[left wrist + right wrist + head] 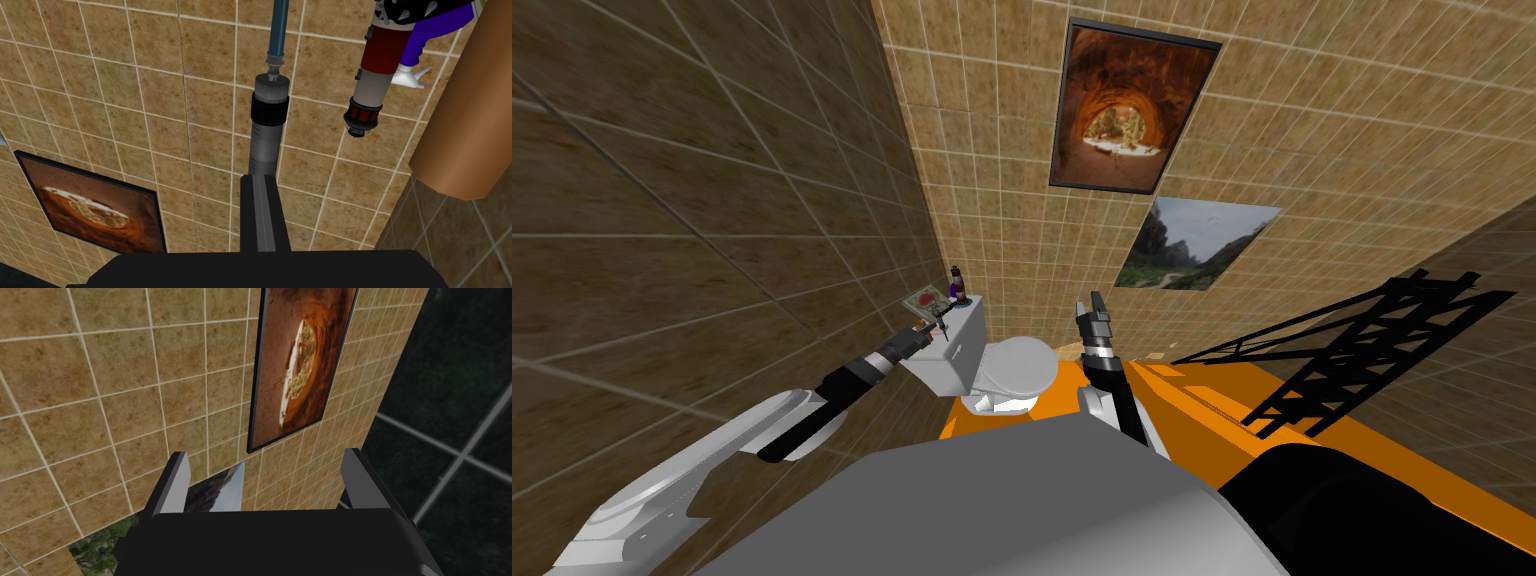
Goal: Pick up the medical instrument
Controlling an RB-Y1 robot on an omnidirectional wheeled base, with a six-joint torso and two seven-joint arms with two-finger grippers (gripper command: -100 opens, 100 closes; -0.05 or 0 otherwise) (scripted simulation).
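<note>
The medical instrument is a syringe with a grey barrel, a black collar and a blue rod at its far end. My left gripper is shut on the barrel's near end, and the syringe sticks straight out past the fingers against the tiled wall. From the head camera, the left gripper holds the syringe just above the white toilet tank. My right gripper is raised over the toilet's right side, open and holding nothing.
A red, grey and purple bottle-like object stands on the tank's far end, beside a flat card. A brown cylinder is close to the left hand. A black rack stands on the right over an orange surface.
</note>
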